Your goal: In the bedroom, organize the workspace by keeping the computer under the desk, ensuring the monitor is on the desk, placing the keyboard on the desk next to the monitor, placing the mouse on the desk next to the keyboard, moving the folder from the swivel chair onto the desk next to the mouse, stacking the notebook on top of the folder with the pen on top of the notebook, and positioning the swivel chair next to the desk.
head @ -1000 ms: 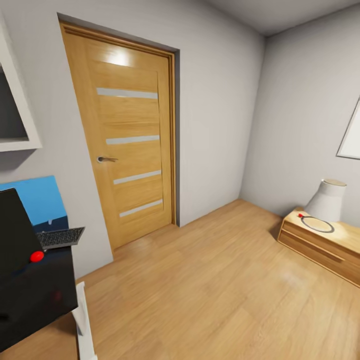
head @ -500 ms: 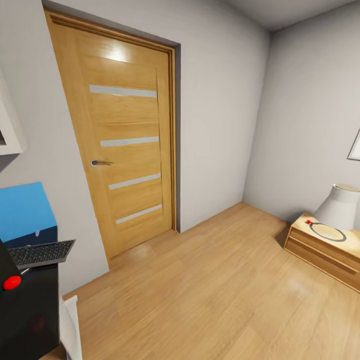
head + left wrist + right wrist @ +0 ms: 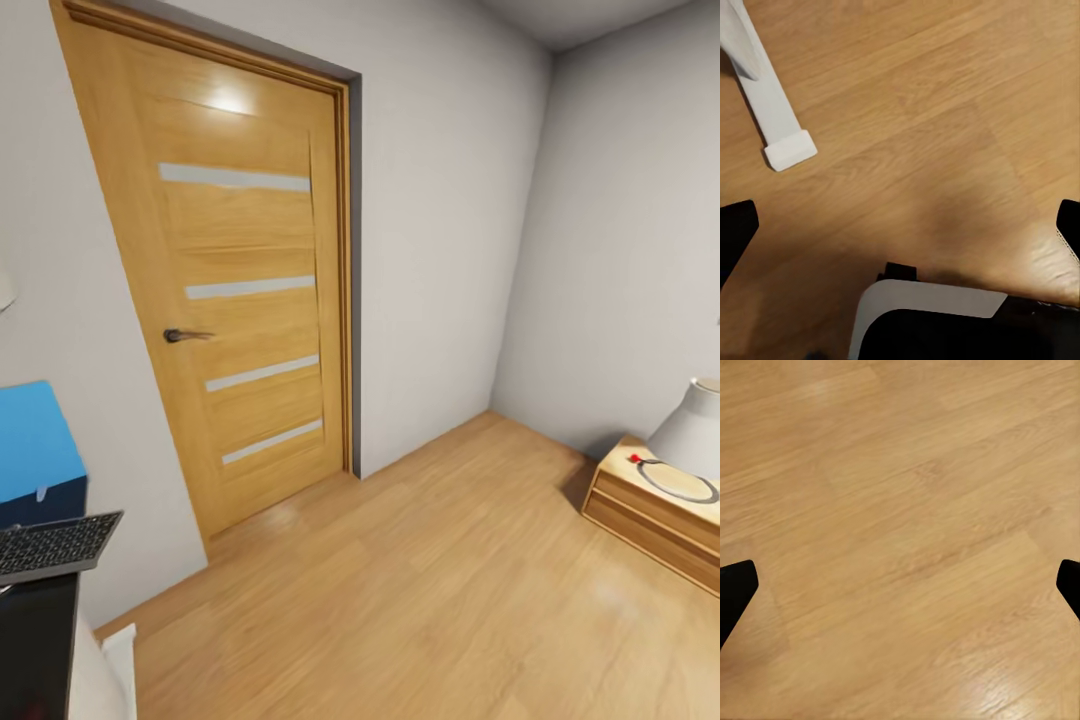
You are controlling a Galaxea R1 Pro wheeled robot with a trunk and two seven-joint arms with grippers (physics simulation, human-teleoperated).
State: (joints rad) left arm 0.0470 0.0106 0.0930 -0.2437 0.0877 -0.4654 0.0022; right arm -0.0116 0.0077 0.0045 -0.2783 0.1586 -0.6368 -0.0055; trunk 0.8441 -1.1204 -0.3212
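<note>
With our left gripper [image 3: 900,225] and right gripper [image 3: 900,585] both spread wide and holding nothing, we hang them over the bare wooden floor [image 3: 430,590], the left near the desk's white leg [image 3: 766,97]. Ahead, we face a closed wooden door [image 3: 235,290]. At our left the keyboard [image 3: 52,545] lies on the black desk [image 3: 35,640], the blue wall panel [image 3: 35,445] behind it, and a low wooden cabinet [image 3: 650,515] with a lamp [image 3: 690,425] stands right.

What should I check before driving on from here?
1. Keyboard on the desk: ok, lying flat near its end.
2. Left gripper free: ok, jaws wide apart, only wooden floor between them.
3. Right gripper free: ok, jaws apart over bare floor.
4. Door: shut.
5. Monitor, mouse, folder, chair positions: cannot tell.
6. Low wooden cabinet with lamp: ok, standing off to the right.
</note>
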